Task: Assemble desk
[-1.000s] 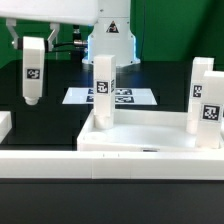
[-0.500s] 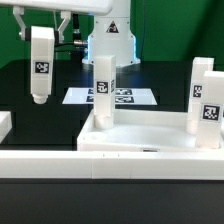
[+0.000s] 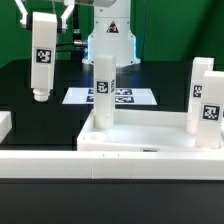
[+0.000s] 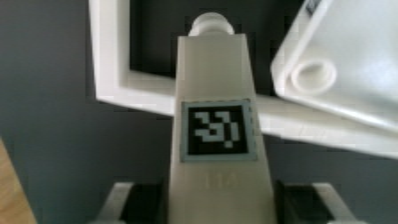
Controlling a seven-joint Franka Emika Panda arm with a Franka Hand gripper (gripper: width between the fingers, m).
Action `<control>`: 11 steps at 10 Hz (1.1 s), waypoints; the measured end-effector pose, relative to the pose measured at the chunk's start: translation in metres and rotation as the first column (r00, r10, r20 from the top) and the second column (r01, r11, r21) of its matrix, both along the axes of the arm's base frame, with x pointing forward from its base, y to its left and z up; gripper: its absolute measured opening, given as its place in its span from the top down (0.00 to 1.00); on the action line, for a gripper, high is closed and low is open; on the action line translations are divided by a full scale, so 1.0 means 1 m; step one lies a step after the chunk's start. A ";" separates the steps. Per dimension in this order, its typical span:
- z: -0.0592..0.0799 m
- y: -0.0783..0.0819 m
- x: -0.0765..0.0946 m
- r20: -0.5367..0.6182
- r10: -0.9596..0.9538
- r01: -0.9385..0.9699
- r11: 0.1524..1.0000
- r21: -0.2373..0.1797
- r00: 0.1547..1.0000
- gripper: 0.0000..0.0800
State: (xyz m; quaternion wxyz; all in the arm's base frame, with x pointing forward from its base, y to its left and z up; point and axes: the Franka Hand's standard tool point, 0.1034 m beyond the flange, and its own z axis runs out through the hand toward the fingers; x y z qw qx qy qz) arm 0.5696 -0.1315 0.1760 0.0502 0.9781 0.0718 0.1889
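The tabletop (image 3: 150,140) is showing as smooth white plastic with a faint sheen along its rim. The legs, including the raised leg (image 3: 42,57), are presenting the same smooth white plastic, each bearing a matt black-and-white printed tag. The marker board (image 3: 110,96) is looking flat and matt. The table (image 3: 40,190) is appearing dark and matt.

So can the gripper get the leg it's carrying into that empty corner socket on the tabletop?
Probably yes: the gripper holds the leg beside the tabletop, and the socket looks open.
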 end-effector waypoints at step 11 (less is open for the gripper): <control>-0.001 0.038 0.029 0.083 -0.090 0.087 0.995 0.039 0.992 0.64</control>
